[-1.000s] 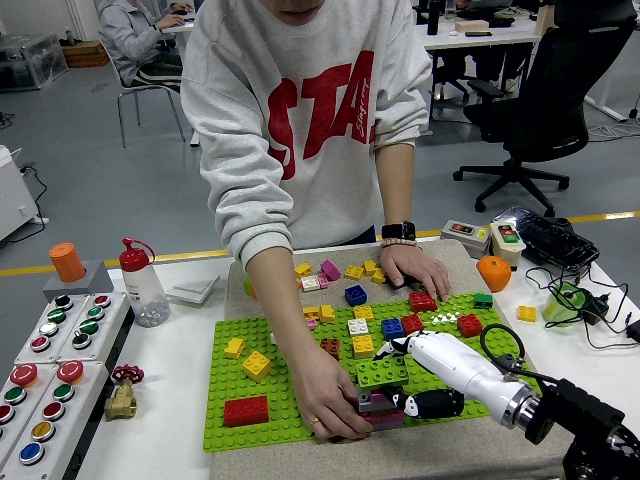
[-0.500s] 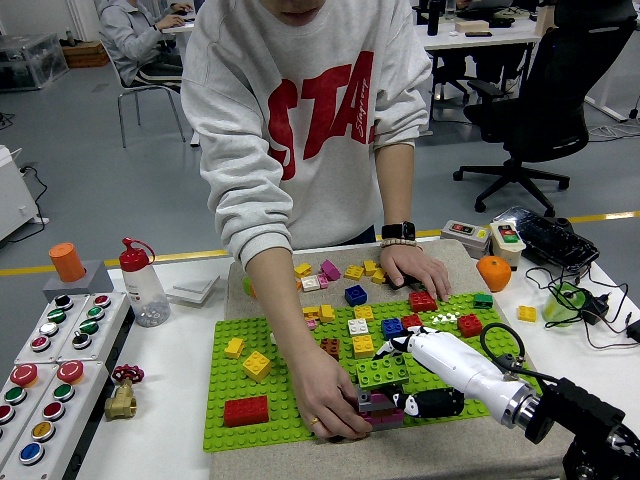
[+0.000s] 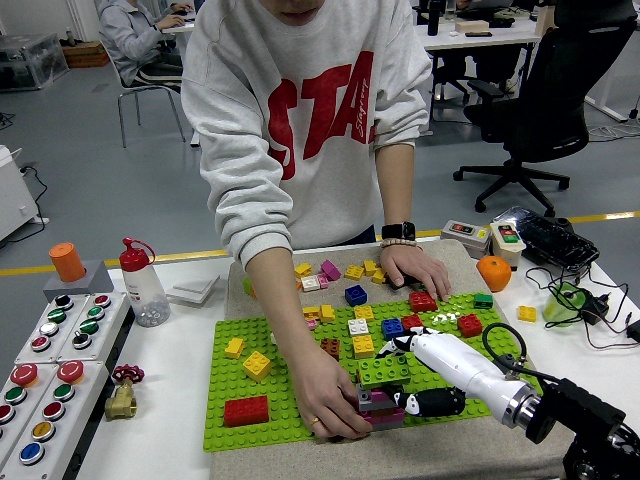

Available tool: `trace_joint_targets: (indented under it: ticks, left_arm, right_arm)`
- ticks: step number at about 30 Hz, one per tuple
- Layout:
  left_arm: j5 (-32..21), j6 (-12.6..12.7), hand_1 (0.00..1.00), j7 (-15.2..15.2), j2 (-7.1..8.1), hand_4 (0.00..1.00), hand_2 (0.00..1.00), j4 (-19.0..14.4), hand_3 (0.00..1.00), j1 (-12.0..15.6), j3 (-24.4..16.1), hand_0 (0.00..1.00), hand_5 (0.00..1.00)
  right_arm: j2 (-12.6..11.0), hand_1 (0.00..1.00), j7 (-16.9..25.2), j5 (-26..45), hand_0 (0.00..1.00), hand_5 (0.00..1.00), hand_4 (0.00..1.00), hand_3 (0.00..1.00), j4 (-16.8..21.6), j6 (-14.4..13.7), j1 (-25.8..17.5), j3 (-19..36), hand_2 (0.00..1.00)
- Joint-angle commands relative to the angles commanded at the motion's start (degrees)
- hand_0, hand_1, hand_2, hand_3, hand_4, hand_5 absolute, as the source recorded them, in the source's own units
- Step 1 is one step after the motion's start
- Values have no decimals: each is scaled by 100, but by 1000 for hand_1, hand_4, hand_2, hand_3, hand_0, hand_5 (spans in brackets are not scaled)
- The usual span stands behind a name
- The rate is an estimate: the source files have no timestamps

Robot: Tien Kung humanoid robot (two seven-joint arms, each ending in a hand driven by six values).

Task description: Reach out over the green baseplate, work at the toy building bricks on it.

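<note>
**Little Moved at the Baseplate**

Hardly any shift is seen since before. "STA" is read on the person's sweatshirt [image 3: 320, 110]. The right hand [image 3: 405, 375] is reached over the green baseplate [image 3: 240, 380], fingers closed on a green brick [image 3: 382, 372]; the stack is steadied by the person's hand [image 3: 335, 405].

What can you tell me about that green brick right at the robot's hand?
The green brick is a studded plastic block, lying flat on top of a small stack of darker bricks near the green baseplate's front edge. The robot's right hand touches it from the right; the person's hand steadies the stack from the left.
</note>
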Motion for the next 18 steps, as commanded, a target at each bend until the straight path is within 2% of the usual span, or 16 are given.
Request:
trace_joint_targets:
  ticks: [11,18]
  left_arm:
    - [14,0,599,5,5,309,609,0,413,-4,-7,633,943]
    - [17,0,598,7,8,310,608,0,413,-5,-9,632,942]
  right_arm:
    - [-80,694,-203,351,933,153,413,543,305,146,28,68,549]
    - [-79,697,-328,417,936,150,415,545,348,218,13,61,550]
